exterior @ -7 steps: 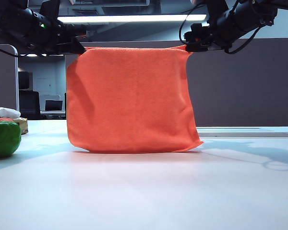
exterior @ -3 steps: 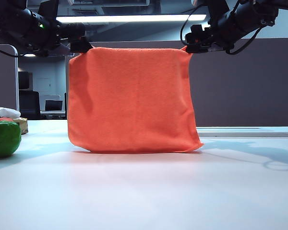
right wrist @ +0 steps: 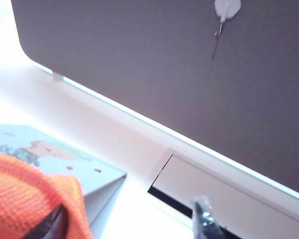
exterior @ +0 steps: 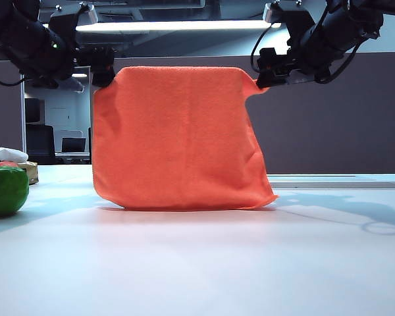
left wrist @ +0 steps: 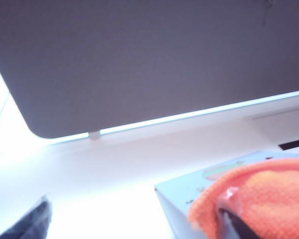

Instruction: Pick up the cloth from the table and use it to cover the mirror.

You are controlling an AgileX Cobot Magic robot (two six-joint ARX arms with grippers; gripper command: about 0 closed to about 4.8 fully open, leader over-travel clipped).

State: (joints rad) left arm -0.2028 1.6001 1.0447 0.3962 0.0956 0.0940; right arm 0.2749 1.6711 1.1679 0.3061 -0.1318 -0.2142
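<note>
We see the cloth (exterior: 181, 138) draped over the upright mirror in the middle of the frame, hiding it entirely, its hem resting on the table (exterior: 204, 263); the covering looks done and we judge the release is in hand, so next both arms need only lift clear without dragging the fabric. The left gripper (exterior: 103, 66), upper left, is spread beside the cloth's corner; the right gripper (exterior: 268, 74), upper right, is spread too, its corner touching one finger
</note>
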